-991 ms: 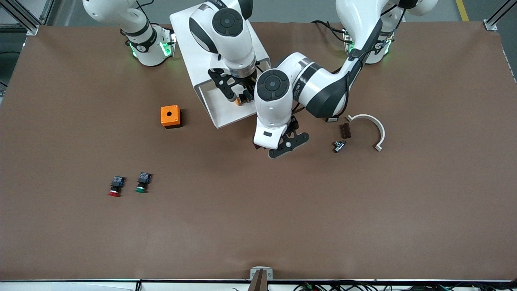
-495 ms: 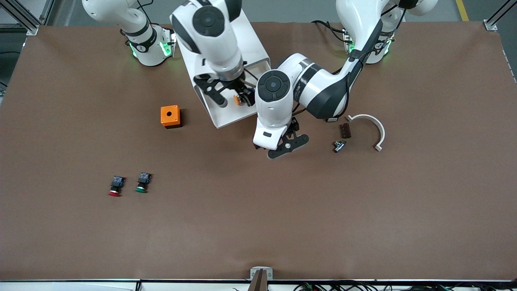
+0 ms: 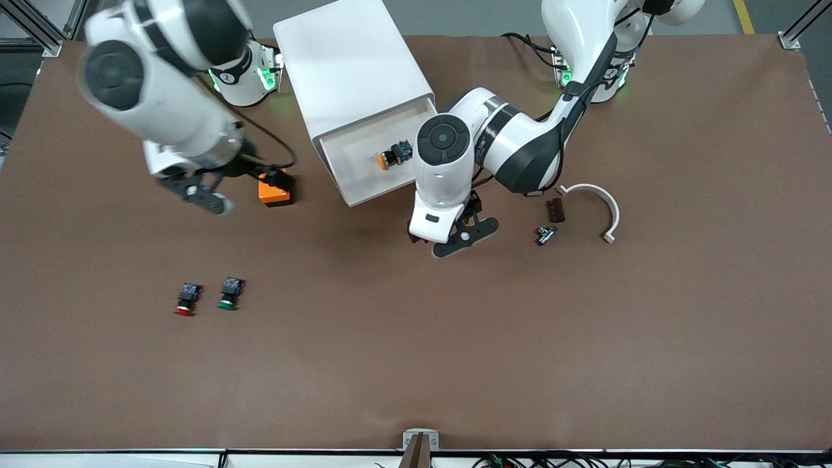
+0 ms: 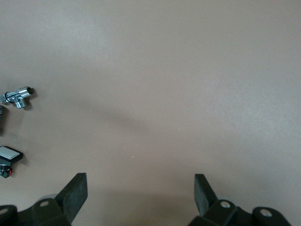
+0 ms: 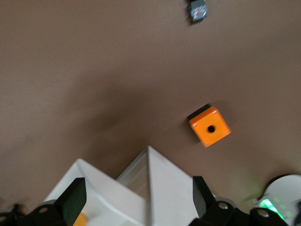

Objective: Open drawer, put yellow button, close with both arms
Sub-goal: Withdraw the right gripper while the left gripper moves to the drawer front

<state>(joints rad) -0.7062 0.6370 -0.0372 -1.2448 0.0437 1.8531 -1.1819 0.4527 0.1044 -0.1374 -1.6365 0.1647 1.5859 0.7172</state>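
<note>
Yellow-capped push button [image 3: 392,155] lies in pulled-out white tray drawer [image 3: 351,175]. Right claw [image 3: 203,197] spread, empty, over bench beside orange cube [image 3: 274,189]. Left claw [image 3: 463,235] spread, empty, near drawer front; only left wrist view shows chrome fitting [image 4: 18,97] close up.

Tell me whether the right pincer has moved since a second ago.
Yes. The right pincer has left the open drawer and swung toward the right arm's end, now beside the orange box.

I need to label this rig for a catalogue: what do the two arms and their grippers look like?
Both arms are glossy white with black joint bands and round dark caps. Each base glows green, and black cables run along both. The left gripper and right gripper are black, with two flat fingers.
</note>
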